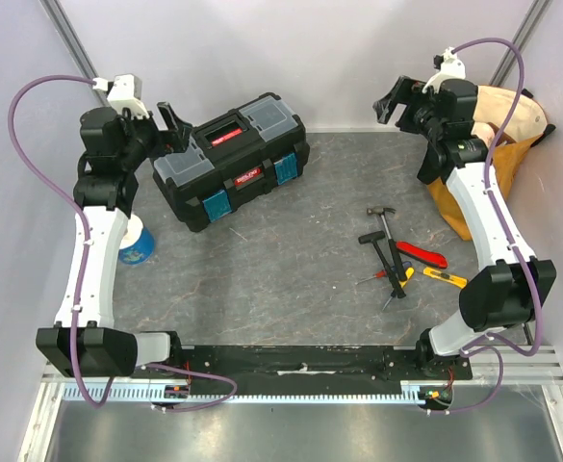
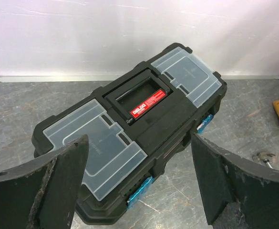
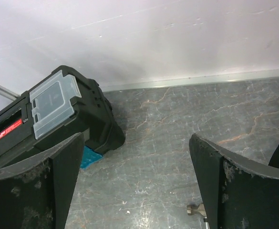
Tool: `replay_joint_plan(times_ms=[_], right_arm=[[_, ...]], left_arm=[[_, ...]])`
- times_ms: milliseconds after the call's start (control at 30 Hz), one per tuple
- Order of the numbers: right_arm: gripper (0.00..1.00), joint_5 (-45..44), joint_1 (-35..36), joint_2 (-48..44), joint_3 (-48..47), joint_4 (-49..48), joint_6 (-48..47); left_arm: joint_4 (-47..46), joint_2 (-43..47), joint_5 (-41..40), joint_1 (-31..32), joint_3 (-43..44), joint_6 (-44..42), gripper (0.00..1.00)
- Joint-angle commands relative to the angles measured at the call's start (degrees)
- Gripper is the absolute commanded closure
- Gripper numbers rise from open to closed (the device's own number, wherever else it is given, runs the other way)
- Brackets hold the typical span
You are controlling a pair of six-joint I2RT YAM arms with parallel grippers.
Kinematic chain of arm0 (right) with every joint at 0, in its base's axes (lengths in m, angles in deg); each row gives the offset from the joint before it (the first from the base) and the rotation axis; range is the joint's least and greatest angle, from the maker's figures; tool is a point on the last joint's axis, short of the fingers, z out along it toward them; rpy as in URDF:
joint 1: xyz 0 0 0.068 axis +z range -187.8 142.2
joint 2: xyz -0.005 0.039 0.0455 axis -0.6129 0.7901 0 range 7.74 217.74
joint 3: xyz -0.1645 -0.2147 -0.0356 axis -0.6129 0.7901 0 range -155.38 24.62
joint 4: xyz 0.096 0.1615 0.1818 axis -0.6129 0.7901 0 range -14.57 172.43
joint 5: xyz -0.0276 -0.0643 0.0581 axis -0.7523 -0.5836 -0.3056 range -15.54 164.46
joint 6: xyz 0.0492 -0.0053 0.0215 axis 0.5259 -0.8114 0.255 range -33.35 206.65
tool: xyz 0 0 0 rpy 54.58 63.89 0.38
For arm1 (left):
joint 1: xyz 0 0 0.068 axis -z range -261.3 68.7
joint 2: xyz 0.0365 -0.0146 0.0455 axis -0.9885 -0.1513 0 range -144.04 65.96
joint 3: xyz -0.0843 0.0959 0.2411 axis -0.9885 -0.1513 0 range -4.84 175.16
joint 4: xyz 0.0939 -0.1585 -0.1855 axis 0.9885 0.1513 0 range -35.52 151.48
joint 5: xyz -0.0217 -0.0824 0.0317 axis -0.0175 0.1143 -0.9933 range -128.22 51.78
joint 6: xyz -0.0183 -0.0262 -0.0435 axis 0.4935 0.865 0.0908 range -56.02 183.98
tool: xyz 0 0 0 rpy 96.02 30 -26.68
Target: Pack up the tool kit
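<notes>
The black toolbox (image 1: 235, 161) with a red handle panel, blue latches and two clear lids stands shut at the back left; it also shows in the left wrist view (image 2: 129, 124) and the right wrist view (image 3: 39, 119). A hammer (image 1: 385, 219), a red folding tool, a yellow knife (image 1: 446, 279) and a small screwdriver (image 1: 389, 275) lie on the mat at right. My left gripper (image 1: 175, 125) is open and empty, raised just left of the toolbox. My right gripper (image 1: 394, 104) is open and empty, raised at the back right.
A mustard-yellow tote bag (image 1: 498, 154) stands at the back right beside the right arm. A small blue-and-white cup (image 1: 138, 244) sits by the left arm. White walls close the back and sides.
</notes>
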Motion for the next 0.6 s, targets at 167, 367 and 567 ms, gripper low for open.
replay_joint_plan(times_ms=[167,367,567], right_arm=[[0.02,4.1,-0.1,0.0,3.7,-3.0,1.9],[0.02,6.8,1.7,-0.7,7.6,-4.6,2.6],[0.02,6.3,4.3,-1.9,11.7,-4.7,1.7]], left_arm=[[-3.5,-8.0,5.3,-0.6,2.2,-2.8,0.04],[-6.8,-21.5,8.9,-6.9,10.5,2.1,0.02],[-9.8,-34.6,15.2,-9.7,20.5,4.5,0.02]])
